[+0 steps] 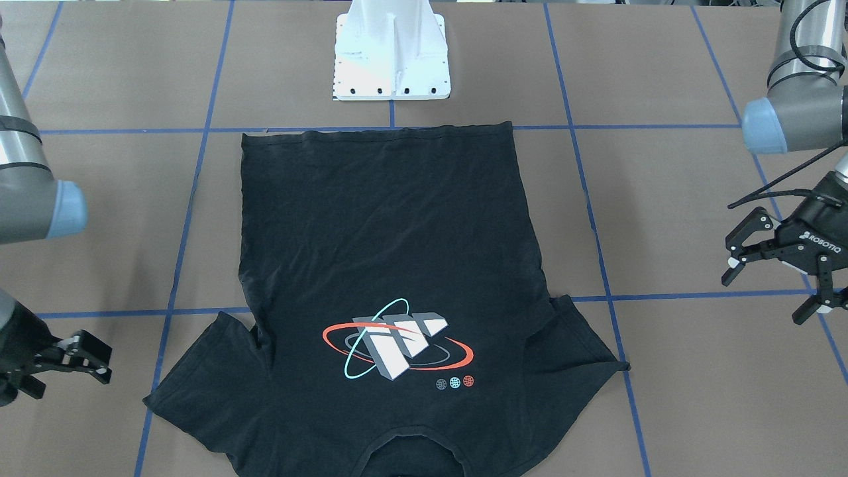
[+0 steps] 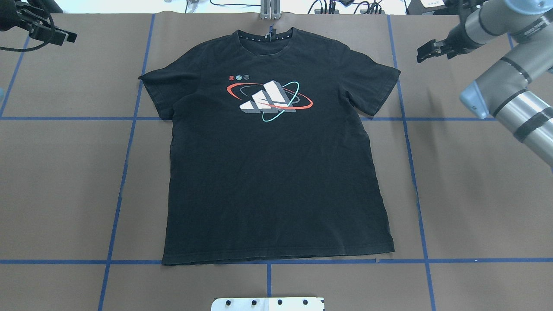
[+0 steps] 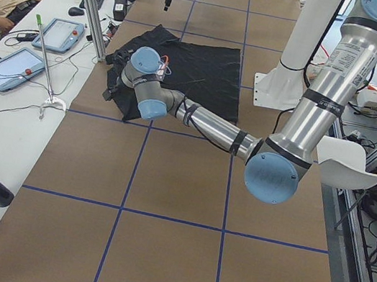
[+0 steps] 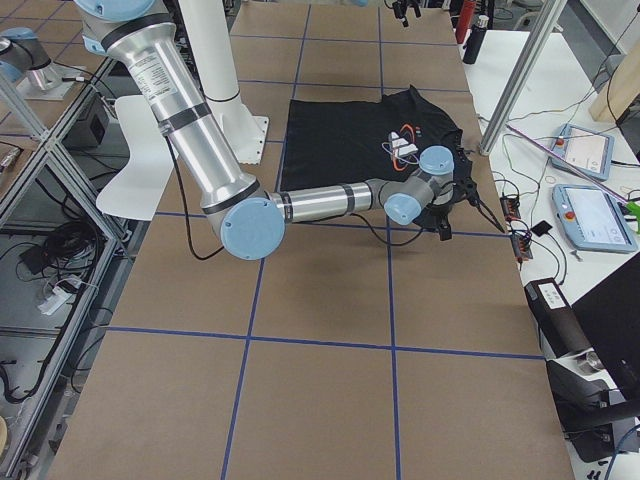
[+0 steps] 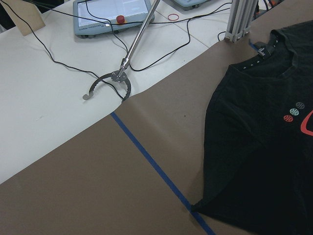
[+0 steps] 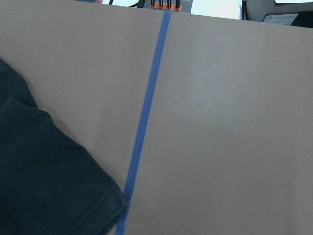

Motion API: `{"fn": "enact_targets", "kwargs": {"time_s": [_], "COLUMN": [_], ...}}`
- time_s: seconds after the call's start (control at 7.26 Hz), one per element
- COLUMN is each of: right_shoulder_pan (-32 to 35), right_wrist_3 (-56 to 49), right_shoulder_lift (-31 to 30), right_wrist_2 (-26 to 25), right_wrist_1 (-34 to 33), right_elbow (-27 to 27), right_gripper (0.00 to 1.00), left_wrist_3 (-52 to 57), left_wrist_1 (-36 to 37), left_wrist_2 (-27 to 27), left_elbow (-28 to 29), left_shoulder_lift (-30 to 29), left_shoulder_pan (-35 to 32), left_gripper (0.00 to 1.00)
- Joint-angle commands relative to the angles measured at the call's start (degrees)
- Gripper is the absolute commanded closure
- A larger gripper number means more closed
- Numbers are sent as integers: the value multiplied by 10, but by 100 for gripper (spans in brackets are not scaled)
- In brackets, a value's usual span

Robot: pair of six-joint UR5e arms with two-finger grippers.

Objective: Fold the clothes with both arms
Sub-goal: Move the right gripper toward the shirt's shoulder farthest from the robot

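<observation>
Lying flat, T-shirt sits between left fingers and right fingers.

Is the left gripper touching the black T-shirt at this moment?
Apart. The overhead view shows bare brown table between the left gripper and the nearest sleeve of the T-shirt.

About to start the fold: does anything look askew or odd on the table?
Nothing stands out. The shirt lies flat, print up, sleeves spread, only lightly creased. The left claw and right claw are both open, off the cloth beside the sleeves.
</observation>
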Motion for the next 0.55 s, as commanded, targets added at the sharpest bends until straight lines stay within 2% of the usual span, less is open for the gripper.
{"fn": "enact_targets", "kwargs": {"time_s": [0.0,0.28,0.41], "right_shoulder_pan": [-39,-58,-63], "right_wrist_3": [26,27,27], "right_shoulder_lift": [27,59,59], "right_wrist_2": [-31,-54,-65], "right_wrist_1": [36,38,37], "right_elbow": [-39,-82,-86], "right_gripper": [2,10,18], "left_wrist_3": [-9,-8,-8], "left_wrist_1": [-13,-14,-14], "left_wrist_2": [0,1,1], "left_elbow": [3,4,4], "left_shoulder_lift": [1,1,1], "left_shoulder_pan": [6,6,6], "left_gripper": [0,0,0]}}
